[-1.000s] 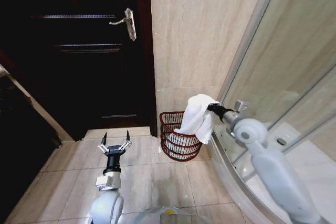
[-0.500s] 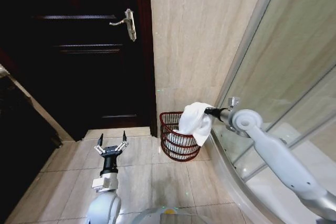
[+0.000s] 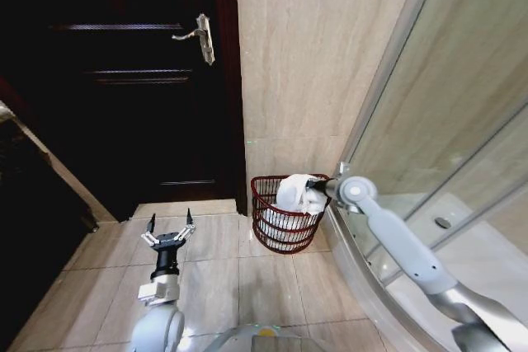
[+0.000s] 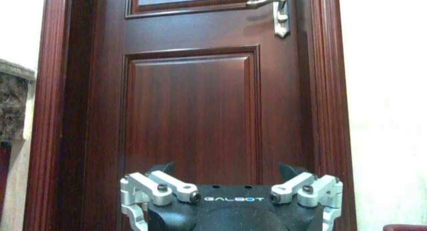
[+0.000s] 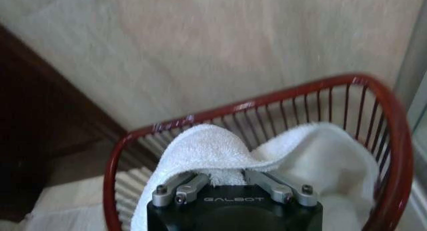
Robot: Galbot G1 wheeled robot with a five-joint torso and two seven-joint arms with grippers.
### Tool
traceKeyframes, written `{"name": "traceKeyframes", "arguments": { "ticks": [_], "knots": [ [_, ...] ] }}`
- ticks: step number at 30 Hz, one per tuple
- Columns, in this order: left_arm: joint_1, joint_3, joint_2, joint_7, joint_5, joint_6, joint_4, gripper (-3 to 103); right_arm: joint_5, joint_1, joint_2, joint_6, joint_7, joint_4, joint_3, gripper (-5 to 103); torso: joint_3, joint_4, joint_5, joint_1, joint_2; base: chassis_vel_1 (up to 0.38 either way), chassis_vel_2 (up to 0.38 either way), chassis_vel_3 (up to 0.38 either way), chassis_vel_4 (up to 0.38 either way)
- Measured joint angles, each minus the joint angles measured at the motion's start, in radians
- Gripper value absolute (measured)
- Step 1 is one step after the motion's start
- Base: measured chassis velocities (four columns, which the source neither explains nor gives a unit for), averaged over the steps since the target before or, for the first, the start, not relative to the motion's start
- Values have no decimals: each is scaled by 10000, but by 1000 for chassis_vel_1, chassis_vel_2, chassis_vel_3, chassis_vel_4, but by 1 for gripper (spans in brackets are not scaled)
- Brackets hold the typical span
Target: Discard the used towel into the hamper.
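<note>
The right gripper (image 3: 314,193) has come down, carrying the white towel (image 3: 293,191) into the red hamper (image 3: 280,227), and is still clamping it, fingertips hidden in cloth. "GALBOT" is showing on both wrists. The left gripper (image 3: 169,231) is hovering wide open over beige floor tiles (image 3: 264,286) before a dark door (image 3: 132,80).

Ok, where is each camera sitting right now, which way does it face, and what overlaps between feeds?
Head view: from the head, looking forward and down at the tiled floor, the dark door, the hamper by the wall; both arms show, left gripper open above the floor, right gripper at the hamper's rim.
Left wrist view: faces the door; its gripper's open fingers show.
Right wrist view: looks down into the hamper; its fingers clamp the white towel.
Shared: hamper and towel in head and right wrist; door and handle in head and left wrist.
</note>
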Motion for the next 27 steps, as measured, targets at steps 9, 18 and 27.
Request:
{"name": "traceKeyframes", "arguments": {
  "ticks": [9,18,27],
  "knots": [
    [-59,45,-30,241,14,6,65,100,-289,-447,-86,10,-46,-378,-212,13,5,0,2,3,7,0,0,0,0],
    [13,-68,-17,331,64,34,-64,100,-2788,-541,-865,-3,-2389,-599,-229,45,8,-3,1,4,11,0,0,0,0],
    [-64,95,-51,333,252,179,-126,100,-2410,-435,-1021,-2,-2385,-375,354,72,9,-1,-1,5,15,0,0,0,0]
  ]
}}
